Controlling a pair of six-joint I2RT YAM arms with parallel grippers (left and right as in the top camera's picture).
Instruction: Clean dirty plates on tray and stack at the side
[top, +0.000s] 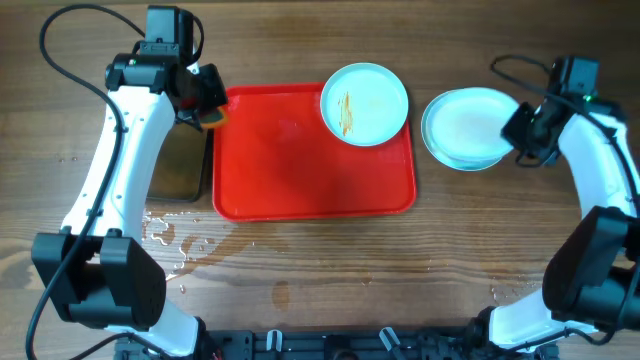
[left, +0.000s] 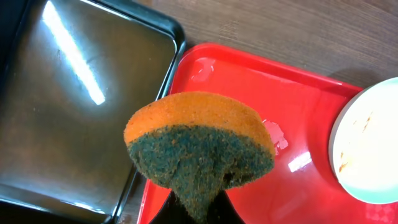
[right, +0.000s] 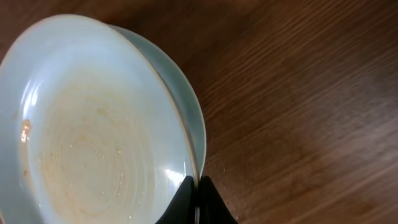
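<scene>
Right hand (right: 198, 200) is pinched on the rim of the top plate (right: 93, 124), which is held tilted above a second plate (right: 189, 112) on the worktop (right: 298, 93) just beside the tray (top: 290, 170). Left hand (left: 194, 210) squeezes a sponge (left: 199, 140) over the tray's left edge. A streaked plate (top: 365, 103) sits in its far right corner.

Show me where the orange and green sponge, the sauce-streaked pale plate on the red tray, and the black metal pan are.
orange and green sponge (left: 199, 149), left wrist view, green scrubbing face.
sauce-streaked pale plate (top: 366, 103), overhead view, its centre.
black metal pan (left: 68, 112), left wrist view, its floor.
</scene>
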